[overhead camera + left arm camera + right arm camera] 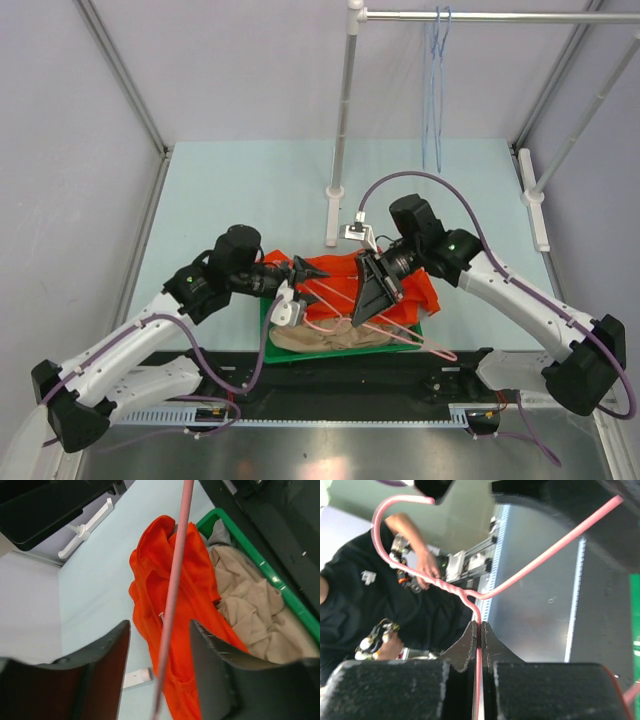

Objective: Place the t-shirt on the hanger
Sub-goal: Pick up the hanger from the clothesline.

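Note:
The orange t-shirt (424,291) lies crumpled over the far side of a green bin (264,318); it also shows in the left wrist view (165,580). My right gripper (359,314) is shut on the pink hanger (420,345) and holds it above the shirt. In the right wrist view its jaws (480,627) pinch the wire just below the twisted neck of the hanger (470,596). My left gripper (303,272) is open. A pink hanger wire (175,575) runs between its fingers (215,650) without being pinched.
A beige garment (340,338) fills the near part of the bin, with a grey one (219,532) at its corner. Light blue hangers (436,60) hang on a rail at the back right. The rail's post (340,130) stands behind the shirt. A person (365,595) is beyond the table's near edge.

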### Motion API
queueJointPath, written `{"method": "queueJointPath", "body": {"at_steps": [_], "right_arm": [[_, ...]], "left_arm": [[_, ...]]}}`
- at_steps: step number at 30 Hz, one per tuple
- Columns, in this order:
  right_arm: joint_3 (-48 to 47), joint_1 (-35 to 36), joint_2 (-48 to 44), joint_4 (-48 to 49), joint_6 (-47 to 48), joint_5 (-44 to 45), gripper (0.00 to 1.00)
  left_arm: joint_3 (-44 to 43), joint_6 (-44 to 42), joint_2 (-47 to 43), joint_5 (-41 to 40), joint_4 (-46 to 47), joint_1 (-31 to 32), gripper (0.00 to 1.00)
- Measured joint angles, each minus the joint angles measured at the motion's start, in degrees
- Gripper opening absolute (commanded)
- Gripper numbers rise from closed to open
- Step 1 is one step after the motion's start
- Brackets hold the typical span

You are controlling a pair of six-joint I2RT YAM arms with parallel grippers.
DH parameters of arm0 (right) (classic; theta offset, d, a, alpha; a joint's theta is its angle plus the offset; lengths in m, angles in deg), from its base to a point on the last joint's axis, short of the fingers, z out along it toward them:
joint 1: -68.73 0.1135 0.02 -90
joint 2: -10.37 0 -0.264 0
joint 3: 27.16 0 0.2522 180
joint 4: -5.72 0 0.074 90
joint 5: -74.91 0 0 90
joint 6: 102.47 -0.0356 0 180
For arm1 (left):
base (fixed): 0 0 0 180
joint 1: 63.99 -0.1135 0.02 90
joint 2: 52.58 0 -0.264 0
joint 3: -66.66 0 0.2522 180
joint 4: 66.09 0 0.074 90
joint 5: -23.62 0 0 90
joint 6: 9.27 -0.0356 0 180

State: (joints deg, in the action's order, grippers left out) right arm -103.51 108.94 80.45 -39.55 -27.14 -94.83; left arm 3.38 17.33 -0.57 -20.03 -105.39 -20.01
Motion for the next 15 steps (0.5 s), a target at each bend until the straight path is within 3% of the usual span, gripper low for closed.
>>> {"method": "queueJointPath", "body": {"at_steps": [1, 2, 4, 5, 6, 7, 8, 9, 12, 15], "right_arm": [[-0.02, 0.44, 0.04, 0.17, -0.31, -0.35, 0.0], [-0.02, 0.66, 0.07, 0.31, -0.74, -0.81, 0.0], [-0.02, 0.5, 0.09, 1.4, -1.77, -1.27, 0.0], [-0.02, 0.26, 0.09, 1.9, -2.21, -1.38, 0.0], [-0.02, -0.04, 0.09, 2.32, -2.49, -1.44, 0.09], [-0.02, -0.46, 0.09, 2.71, -2.73, -1.68, 0.24], [-0.02, -0.92, 0.07, 2.69, -2.99, -1.7, 0.41], [-0.07, -1.68, 0.02, 2.62, -3.04, -1.25, 0.69], [-2.45, -4.81, 0.28, -0.57, -0.9, 1.77, 0.93], [-12.68, -10.88, 1.25, -8.61, 8.35, 7.61, 0.95]], "left_arm": [[0.0, 0.28, 0.35, -0.28, -0.24, 0.11, 0.35], [0.0, 0.52, 0.57, -0.98, -0.44, 0.13, 0.19], [0.0, 1.73, 0.85, -1.97, -0.98, 0.26, 0.03], [0.0, 2.34, 0.98, -2.69, -1.33, 0.28, 0.0], [0.0, 2.93, 1.01, -2.93, -1.79, 0.31, 0.0], [0.0, 3.82, 0.98, -3.19, -2.64, 0.39, 0.0], [0.0, 4.9, 0.94, -3.56, -3.23, 0.5, 0.0], [0.0, 6.1, 0.92, -4.09, -3.63, 0.5, 0.0], [0.0, 10.56, 0.9, -5.66, -4.66, 0.5, 0.0], [0.0, 16.0, 0.81, -5.73, -5.84, 0.48, 0.0]]}}
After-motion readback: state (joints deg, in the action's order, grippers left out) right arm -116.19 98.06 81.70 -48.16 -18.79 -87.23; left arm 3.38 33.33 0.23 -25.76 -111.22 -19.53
